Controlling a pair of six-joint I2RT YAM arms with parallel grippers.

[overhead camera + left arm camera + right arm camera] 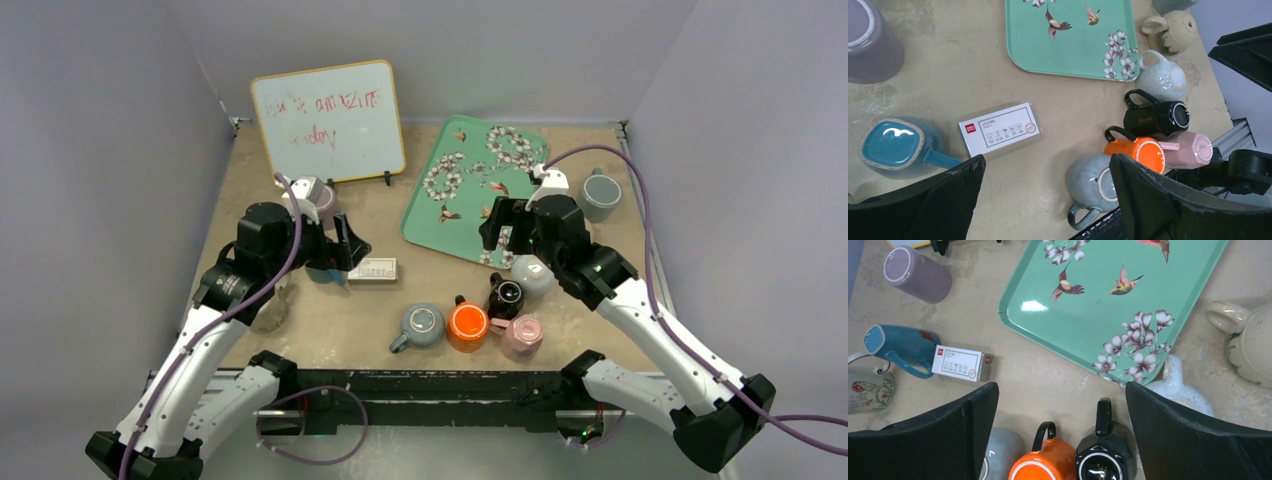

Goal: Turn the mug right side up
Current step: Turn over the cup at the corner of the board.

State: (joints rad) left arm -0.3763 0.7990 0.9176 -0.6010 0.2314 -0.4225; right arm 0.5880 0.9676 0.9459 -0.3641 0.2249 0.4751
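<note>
Right claw (1060, 390) hovered over the bench (1013, 347), wide open, empty; pale mug (1178, 392) stood base-up, axis vertical, handle toward tray (1088, 315).

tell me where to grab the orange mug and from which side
Take it by the black handle, coming down from above on the tray side. The orange mug is hemmed in, with the grey mug close on one flank and the black mug and pink mug on the other. That leaves the jaws little room to straddle its body. The handle juts free toward the green tray.
</note>
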